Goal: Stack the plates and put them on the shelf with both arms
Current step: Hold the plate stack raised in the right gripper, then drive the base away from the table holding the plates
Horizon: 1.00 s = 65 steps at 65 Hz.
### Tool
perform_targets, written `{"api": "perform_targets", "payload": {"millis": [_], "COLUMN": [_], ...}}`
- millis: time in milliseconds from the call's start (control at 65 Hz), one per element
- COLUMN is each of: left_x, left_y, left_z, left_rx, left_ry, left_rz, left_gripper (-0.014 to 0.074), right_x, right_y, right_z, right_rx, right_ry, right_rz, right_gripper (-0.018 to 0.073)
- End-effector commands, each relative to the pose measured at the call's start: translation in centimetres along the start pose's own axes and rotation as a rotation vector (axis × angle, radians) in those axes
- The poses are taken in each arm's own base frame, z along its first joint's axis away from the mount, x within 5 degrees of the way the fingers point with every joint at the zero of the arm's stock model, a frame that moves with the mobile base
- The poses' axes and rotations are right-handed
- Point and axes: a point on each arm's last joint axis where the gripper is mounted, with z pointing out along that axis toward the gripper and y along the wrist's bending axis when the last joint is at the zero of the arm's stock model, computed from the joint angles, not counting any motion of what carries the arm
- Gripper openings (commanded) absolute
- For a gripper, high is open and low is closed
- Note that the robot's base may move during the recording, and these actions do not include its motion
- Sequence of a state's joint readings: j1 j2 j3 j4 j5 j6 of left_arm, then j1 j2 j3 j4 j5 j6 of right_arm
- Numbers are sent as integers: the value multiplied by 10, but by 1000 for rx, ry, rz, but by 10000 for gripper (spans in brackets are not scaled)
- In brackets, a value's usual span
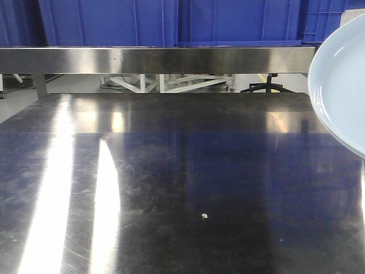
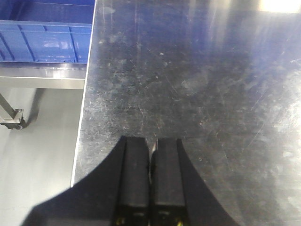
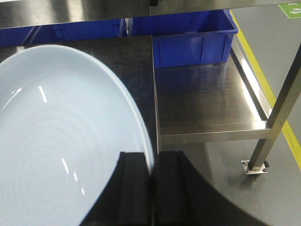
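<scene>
Logging near items first. We see the left gripper (image 2: 151,143) with its two black fingers pressed together and nothing between them, hanging over the left edge of the dark, scratched tabletop (image 1: 171,171).

The right gripper (image 3: 151,157) is clamped on the rim of a pale bluish-white plate (image 3: 61,141). Only one plate surface shows. We cannot tell whether a second lies under it.

In the front view the plate (image 1: 342,80) sits at the right edge of the scene. It is raised off the tabletop and tilted, so its inner face shows.

A small white speck (image 1: 205,216) lies near the middle of the tabletop.

Farther out, the shelf beam (image 1: 159,60) runs across the far side of the table, with blue crates (image 1: 114,23) standing on it.

In the right wrist view, a lower steel tier (image 3: 207,99) adjoins the tabletop edge, with a blue crate (image 3: 193,40) at its far end.
</scene>
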<state>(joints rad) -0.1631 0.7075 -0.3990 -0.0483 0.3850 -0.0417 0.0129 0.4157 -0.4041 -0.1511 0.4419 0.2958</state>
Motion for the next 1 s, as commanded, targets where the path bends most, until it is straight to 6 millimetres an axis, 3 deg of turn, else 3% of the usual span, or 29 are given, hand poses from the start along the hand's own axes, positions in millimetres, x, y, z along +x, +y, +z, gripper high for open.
{"api": "perform_targets", "payload": {"millis": [0,985], "left_x": [-15,-15], "left_y": [-1,-1], "left_z": [-4,-4], "left_rx": [7,7], "left_ry": [-101,-101], "left_rz": [-14,-14], "left_gripper": [87,87], "right_x": [-17,-17], "right_y": [3,3], "right_z": [-4,-4], "right_rx": [-22,-22], "right_ry": [-119,-119], "right_rz": [-7,-7], "right_gripper": [29,29]}}
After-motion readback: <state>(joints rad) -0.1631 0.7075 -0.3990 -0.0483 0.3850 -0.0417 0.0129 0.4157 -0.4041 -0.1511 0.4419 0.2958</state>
